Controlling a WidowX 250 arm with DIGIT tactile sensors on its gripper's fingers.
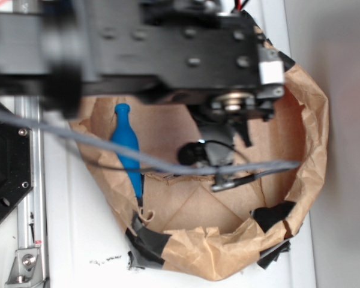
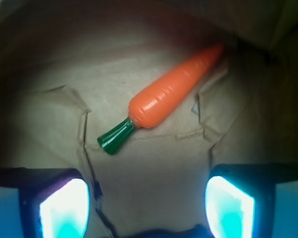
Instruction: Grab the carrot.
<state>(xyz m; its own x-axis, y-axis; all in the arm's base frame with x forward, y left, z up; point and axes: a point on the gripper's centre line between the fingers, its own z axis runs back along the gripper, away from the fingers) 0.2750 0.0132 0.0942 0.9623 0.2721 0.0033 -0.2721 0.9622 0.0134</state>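
Claw (image 2: 146, 208) spread wide and empty, carrot (image 2: 171, 91) just ahead of its fingertips on the paper bag (image 2: 139, 163) floor.

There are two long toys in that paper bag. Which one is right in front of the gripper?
The orange carrot with the green stem. It lies on the bag's floor directly ahead of the open gripper, while the blue bottle-shaped toy leans against the bag's side wall.

I see my arm (image 1: 168, 48) reaching over a brown paper bag (image 1: 312, 108). A blue bottle-shaped toy (image 1: 127, 147) lies inside it, by the left wall.
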